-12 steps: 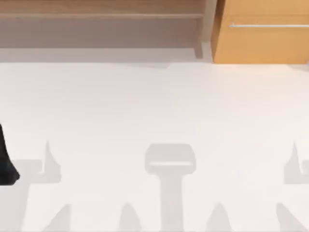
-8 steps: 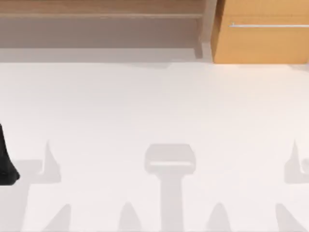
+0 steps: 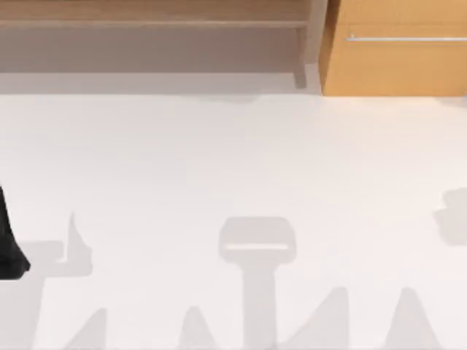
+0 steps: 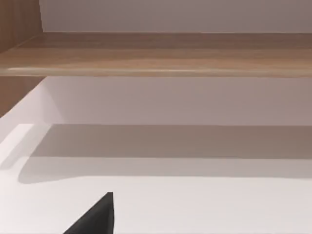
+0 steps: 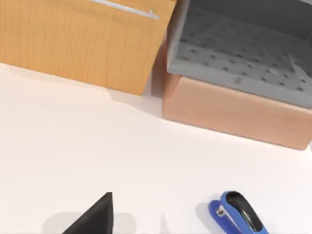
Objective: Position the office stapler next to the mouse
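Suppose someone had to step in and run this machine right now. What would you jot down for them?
Left arm: parked at the table's left edge.
Right gripper: above the white table, looking toward the stapler, holding nothing visible.
Blue stapler: lying on the table, in front of a tan box with a grey tray and beside a wooden cabinet.
Done: nothing; stapler not yet grasped.
Left: find the mouse, grasp the stapler, set it next to the mouse.

No writing, label, brand, number or sign can be read on anything here.
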`<state>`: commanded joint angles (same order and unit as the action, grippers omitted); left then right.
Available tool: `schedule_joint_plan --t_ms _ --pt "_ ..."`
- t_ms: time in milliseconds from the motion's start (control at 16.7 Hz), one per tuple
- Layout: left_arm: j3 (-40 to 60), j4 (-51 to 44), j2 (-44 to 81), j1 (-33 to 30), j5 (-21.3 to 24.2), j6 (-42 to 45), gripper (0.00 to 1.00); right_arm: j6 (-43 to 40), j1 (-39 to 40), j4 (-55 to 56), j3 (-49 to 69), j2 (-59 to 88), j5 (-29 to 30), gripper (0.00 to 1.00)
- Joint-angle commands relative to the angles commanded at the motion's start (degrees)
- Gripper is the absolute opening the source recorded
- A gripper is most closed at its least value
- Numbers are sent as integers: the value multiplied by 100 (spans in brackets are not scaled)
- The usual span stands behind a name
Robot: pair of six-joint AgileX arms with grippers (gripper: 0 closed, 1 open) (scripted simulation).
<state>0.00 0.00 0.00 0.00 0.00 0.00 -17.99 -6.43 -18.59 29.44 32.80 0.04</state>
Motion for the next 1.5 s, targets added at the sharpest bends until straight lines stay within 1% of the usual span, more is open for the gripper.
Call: schedule_joint_plan --t_ms 480,780,960,1080,1200,1500 --pt "0 0 0 0 0 0 100 -2322 -852 -2631 3803 5415 -22 100" --pt "0 0 0 0 0 0 100 -3533 -1296 -3918 5783 7863 -13 100" --pt "0 0 0 0 0 0 100 -4043 -1480 -4401 6689 8815 -3 100" --pt "0 0 0 0 0 0 100 -4256 -1557 -4589 7081 9222 2 100" --pt "0 0 0 0 0 0 100 -4349 -1591 -4669 7245 9397 5 100" --pt "0 0 0 0 0 0 100 -4343 -1560 -4656 7231 9384 5 100"
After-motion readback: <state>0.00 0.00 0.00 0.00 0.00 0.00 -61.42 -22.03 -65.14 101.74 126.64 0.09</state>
